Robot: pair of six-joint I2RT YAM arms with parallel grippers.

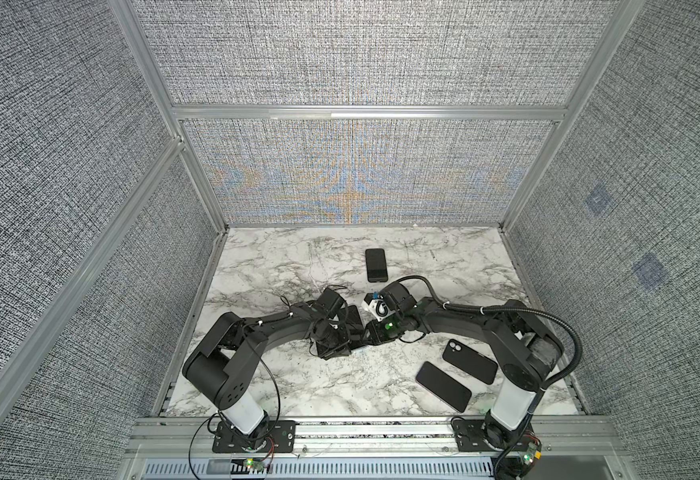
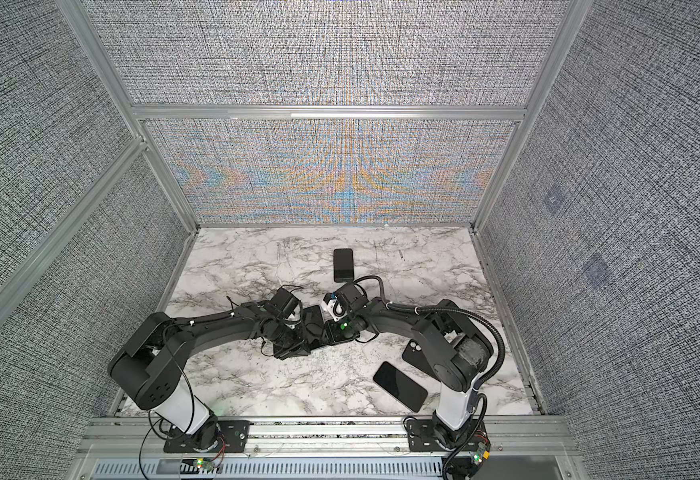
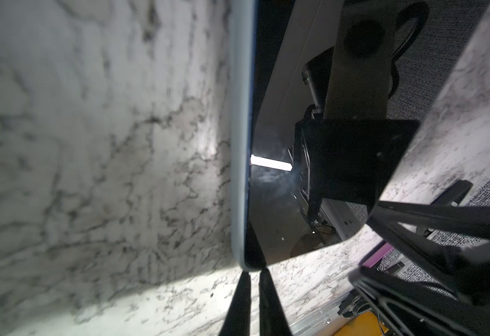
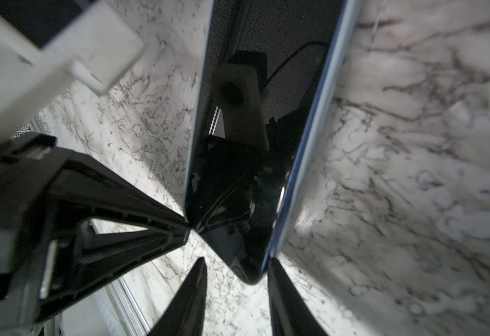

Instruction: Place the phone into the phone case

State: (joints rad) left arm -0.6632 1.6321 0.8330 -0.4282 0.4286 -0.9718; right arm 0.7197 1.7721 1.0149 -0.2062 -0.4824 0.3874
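The phone (image 3: 270, 203) is tilted up at the middle of the marble table (image 1: 298, 257), a corner pinched in the closed left gripper (image 3: 254, 276); the right gripper (image 4: 236, 260) straddles a corner, jaws partway apart (grip unclear)

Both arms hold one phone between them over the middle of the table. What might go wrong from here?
The left tool pinches only a corner of the phone, and the right tool straddles another corner, so the phone may pivot or slip onto the marble table. Both tools work crowded together, so any regrasp risks a collision.
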